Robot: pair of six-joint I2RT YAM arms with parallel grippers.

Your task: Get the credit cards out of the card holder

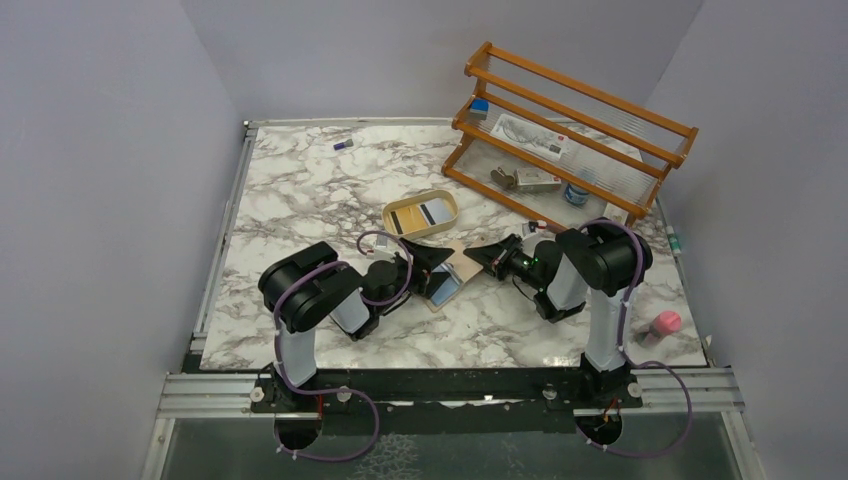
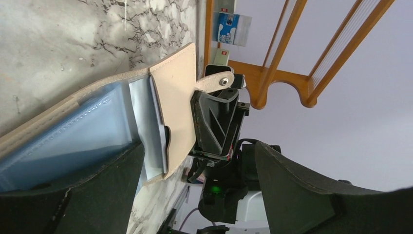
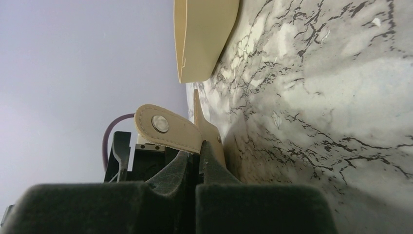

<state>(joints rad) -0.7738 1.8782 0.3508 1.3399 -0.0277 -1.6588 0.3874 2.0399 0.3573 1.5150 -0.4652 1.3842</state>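
Marble table [image 1: 300, 180], card holder [image 2: 173, 92], perhaps cards [image 2: 78, 136]

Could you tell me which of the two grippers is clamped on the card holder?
The right gripper: its jaws are shut on the snap-tab edge of the card holder, while the left gripper stands wide open, pinching nothing.

White table [image 1: 300, 200] veined with grey marbling. Beige-tan card holder [image 2: 175, 97] mid-frame, pale blue card [image 2: 78, 131] showing inside. Orange-brown rack [image 1: 600, 93] upper right, cream tray [image 3: 199, 39], pink bottle [image 1: 665, 323] lower right.
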